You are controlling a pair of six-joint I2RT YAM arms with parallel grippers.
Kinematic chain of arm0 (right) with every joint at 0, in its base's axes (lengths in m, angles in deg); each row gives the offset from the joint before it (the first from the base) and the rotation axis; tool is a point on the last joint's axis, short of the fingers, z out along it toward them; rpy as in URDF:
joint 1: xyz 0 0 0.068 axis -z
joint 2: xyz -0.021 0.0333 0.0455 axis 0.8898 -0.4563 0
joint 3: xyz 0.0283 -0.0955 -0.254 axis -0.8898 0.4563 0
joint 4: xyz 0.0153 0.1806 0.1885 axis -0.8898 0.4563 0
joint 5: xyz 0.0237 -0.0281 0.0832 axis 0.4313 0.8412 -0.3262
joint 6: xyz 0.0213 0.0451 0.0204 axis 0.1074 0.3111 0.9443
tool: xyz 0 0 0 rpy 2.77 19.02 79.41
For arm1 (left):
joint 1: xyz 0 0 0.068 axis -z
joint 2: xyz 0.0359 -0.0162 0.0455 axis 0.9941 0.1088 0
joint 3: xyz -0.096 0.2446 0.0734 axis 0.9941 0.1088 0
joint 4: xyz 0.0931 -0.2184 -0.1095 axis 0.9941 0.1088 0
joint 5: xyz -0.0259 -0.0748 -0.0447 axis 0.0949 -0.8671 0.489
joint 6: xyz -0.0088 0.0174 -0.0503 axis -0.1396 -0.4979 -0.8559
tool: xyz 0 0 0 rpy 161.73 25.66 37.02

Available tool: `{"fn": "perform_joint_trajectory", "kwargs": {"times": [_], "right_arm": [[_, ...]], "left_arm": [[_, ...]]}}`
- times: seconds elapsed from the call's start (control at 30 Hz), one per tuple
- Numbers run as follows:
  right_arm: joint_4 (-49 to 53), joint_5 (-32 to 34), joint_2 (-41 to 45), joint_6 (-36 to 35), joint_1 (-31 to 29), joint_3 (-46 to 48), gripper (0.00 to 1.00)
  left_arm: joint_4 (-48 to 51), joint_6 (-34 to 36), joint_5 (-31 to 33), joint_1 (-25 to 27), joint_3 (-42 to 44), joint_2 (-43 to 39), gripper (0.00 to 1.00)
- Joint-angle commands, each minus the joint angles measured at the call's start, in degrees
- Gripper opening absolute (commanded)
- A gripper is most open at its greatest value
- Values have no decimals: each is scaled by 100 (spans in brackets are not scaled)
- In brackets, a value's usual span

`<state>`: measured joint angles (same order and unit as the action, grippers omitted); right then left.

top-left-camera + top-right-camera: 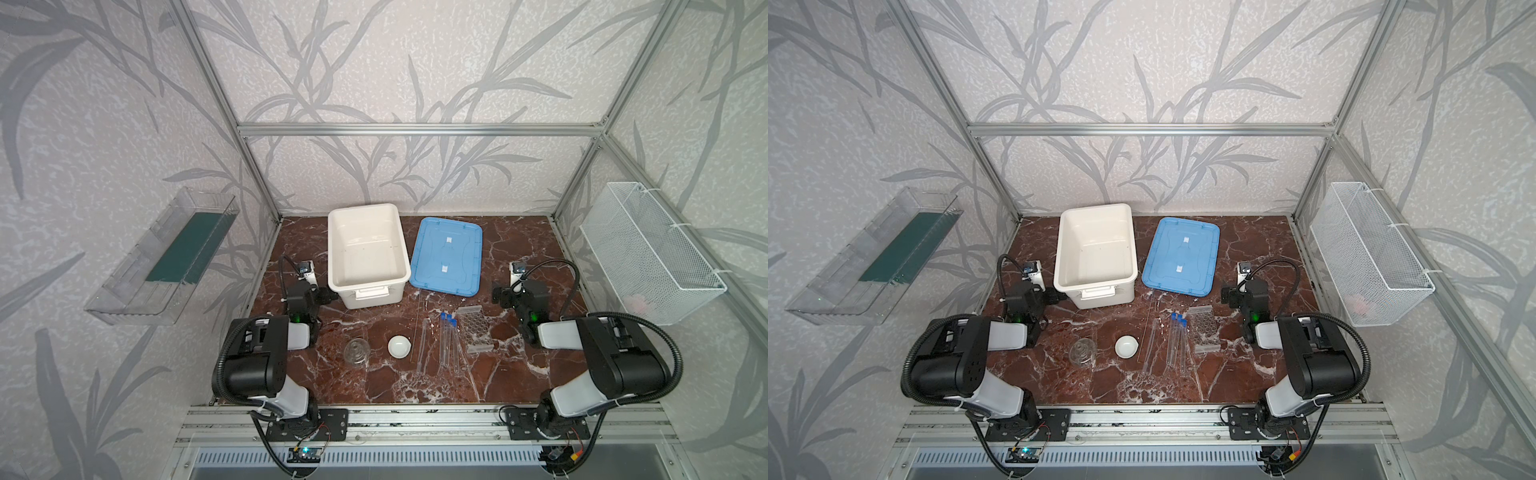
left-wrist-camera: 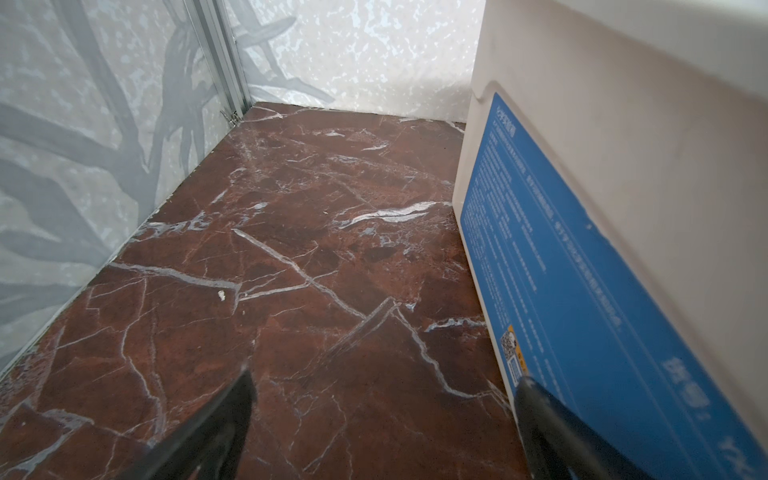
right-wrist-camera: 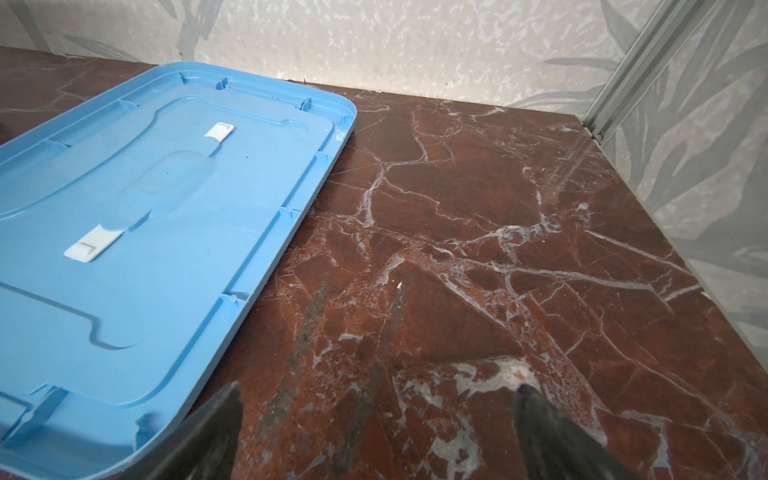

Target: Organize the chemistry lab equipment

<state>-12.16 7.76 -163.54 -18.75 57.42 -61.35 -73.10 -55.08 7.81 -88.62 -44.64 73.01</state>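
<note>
Overhead pair shares the table (image 1: pixel 357 386) (wrist cameras skim low).

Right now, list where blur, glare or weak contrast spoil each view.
In both top views the flask and rod nearly vanish against the veined marble; in the left wrist view the box label smears up close and the left gripper is soft; in the right wrist view the lid is sharp, the right gripper blurred.

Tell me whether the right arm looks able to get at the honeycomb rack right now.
Probably yes. The clear honeycomb-holed rack lies uncovered near the right gripper, which is open and empty. Only the blue-capped tubes lie close alongside it.
</note>
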Motion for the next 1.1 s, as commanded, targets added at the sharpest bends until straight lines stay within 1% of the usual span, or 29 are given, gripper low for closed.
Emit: {"fn": "perform_joint_trajectory", "kwargs": {"times": [0.0,0.23,0.3,0.37,0.4,0.43,0.5,0.53,0.6,0.63,0.67,0.7,0.73,0.8,0.83,0.87,0.97,1.03,1.07], "right_arm": [[-112,87,114,28,-28,-68,99],[-111,87,114,34,-28,-72,99],[-125,90,114,34,-28,-65,99],[-208,113,159,54,-28,-54,99],[-212,106,210,41,-33,-62,99],[-83,97,317,20,-27,-92,99],[500,113,644,32,-29,-223,99],[1052,143,853,73,-29,-331,99],[1838,244,1168,241,-24,-595,99],[2163,178,1334,304,-28,-711,99],[2437,98,1500,440,-28,-816,99],[2652,36,1633,598,-28,-910,99],[2953,-13,1792,887,-28,-1026,99],[3576,12,2034,1689,-29,-1260,99],[3777,-141,2099,1851,-12,-1359,99],[3998,-590,2150,1850,5,-1494,99],[4990,-1635,2335,1816,7,-2015,99],[5368,-2101,2460,1870,-46,-2203,99],[5546,-2145,2506,1882,-115,-2286,99]], "left_arm": [[-121,112,6,14,-48,20,99],[-121,109,20,12,-46,17,99],[-127,33,210,18,-43,-11,99],[93,-125,638,17,-37,-307,99],[392,-198,860,12,-85,-551,99],[927,-287,1126,19,-194,-900,99],[1981,-651,1622,16,-500,-1504,99],[2416,-925,1946,10,-647,-1729,99],[3044,-1166,2342,5,-909,-1943,99],[3607,-1537,2578,-10,-1127,-2029,99],[4194,-1898,2682,-12,-1370,-2112,99],[4528,-2001,2507,-12,-1555,-2172,99],[4732,-1997,2210,-7,-1701,-2238,99],[5060,-2266,1539,18,-1946,-2453,99],[5237,-2321,1294,41,-2039,-2599,99],[5415,-2349,1171,95,-2131,-2788,99],[6149,-2307,961,285,-2553,-3285,99],[6762,-2312,624,405,-2972,-3428,99],[7110,-2296,607,553,-3195,-3477,99]]}}
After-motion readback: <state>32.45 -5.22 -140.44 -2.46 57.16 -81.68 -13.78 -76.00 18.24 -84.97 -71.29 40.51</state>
